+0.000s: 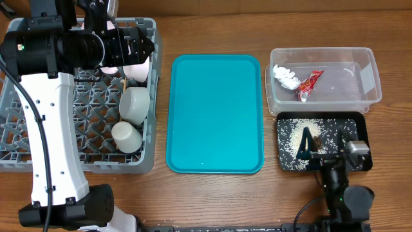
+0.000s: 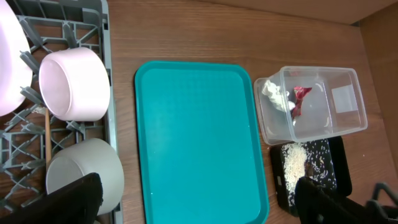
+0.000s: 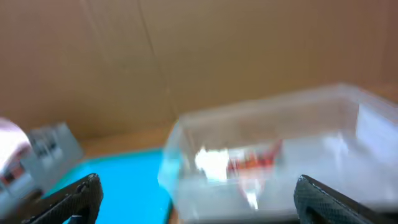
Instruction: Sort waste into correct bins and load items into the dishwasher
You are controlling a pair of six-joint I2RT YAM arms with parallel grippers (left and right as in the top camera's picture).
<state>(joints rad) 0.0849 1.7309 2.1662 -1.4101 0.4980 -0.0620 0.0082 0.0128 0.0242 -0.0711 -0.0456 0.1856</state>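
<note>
Nearest the overhead lens stood the white left arm, its left gripper (image 2: 196, 198) hanging over the large square grey plastic dish rack (image 1: 103, 154), jaws wide apart and holding nothing. Within the rack were noted a round pale-pink plate (image 2: 7, 59) at the far left, a small pink bowl (image 2: 74, 84), a small grey-white bowl (image 2: 84, 174), a small white cup (image 1: 125, 135) and thin wooden chopsticks (image 2: 46, 143), seen only as one slim line on the lattice.

Centre: the large teal plastic tray (image 1: 215, 113) carried nothing that could be made out.

Right: the clear rectangular plastic tub (image 1: 370, 80) held crumpled white tissue (image 1: 284, 75) and a crinkled red wrapper (image 1: 309, 85). Just in front of it, the shallow black rectangular tray (image 1: 360, 122) held loose white rice grains (image 1: 297, 138); a small brown scrap could be told apart. Above that tray hung the right gripper (image 3: 202, 205), jaws likewise spread and empty.

Assessment: sorting and loading appeared incomplete. The next move would call for bringing the right gripper to the brown scrap, keeping the left one well above the crockery.
</note>
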